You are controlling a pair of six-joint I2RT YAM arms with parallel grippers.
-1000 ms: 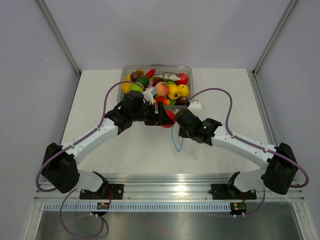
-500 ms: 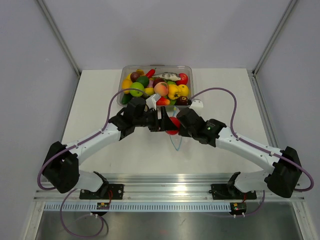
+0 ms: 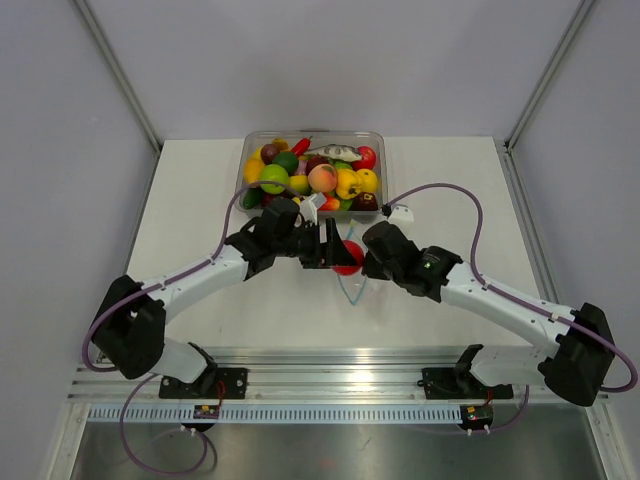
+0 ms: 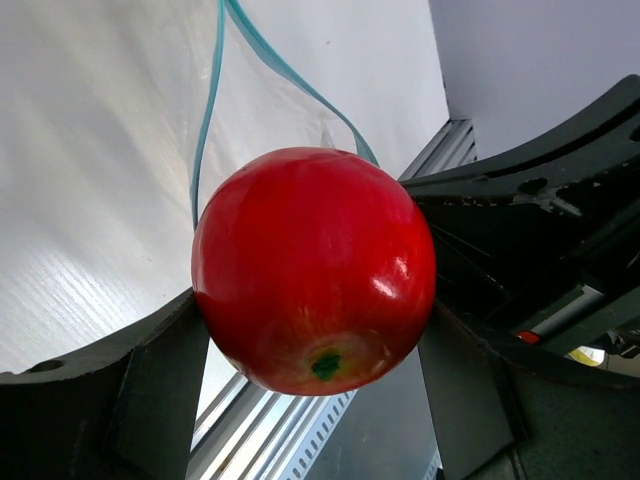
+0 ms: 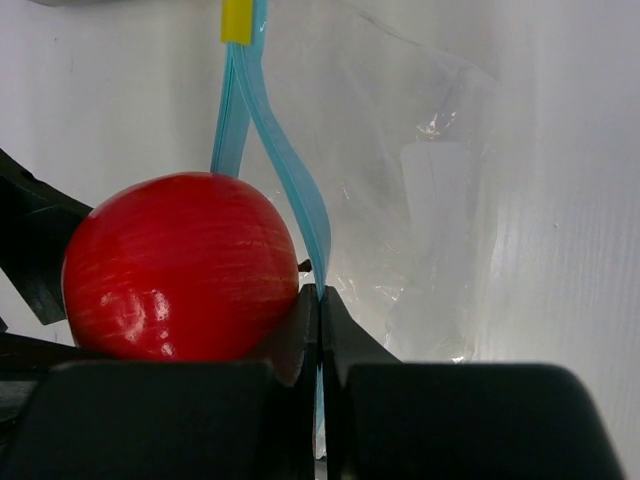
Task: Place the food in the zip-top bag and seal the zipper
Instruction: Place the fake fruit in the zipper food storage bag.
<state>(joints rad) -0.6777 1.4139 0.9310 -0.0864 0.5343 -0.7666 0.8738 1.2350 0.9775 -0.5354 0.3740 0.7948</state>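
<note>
— Red plastic fills my left wrist view: the red fruit (image 4: 315,270), a finger of the left gripper (image 3: 335,248) clamped on each side of it.

— Where on the table?

— Held mid-table (image 3: 190,200), just on the near side of the tub (image 3: 243,168). From the right wrist I see it touching one finger of the right gripper (image 5: 320,330).

— And the bag?

— The zip-top bag (image 5: 430,200) spreads crinkled beyond those fingers, against the white top; lying or hanging, I cannot tell. The right gripper is pinched tight on the zipper (image 5: 290,190). The teal strip runs out of the pinch, splits into two edges, and these meet again at a yellow tab (image 5: 238,20). Narrow loop.

— Fruit inside the mouth?

— I cannot tell. It sits against the loop's left edge; from the left wrist the loop shows behind it.

— Room to move?

— Tight between the grippers, almost nose to nose. The tub's near wall is close behind the left wrist. White tabletop shows wide on both sides of the arms and down to the near rail (image 3: 340,352).
</note>
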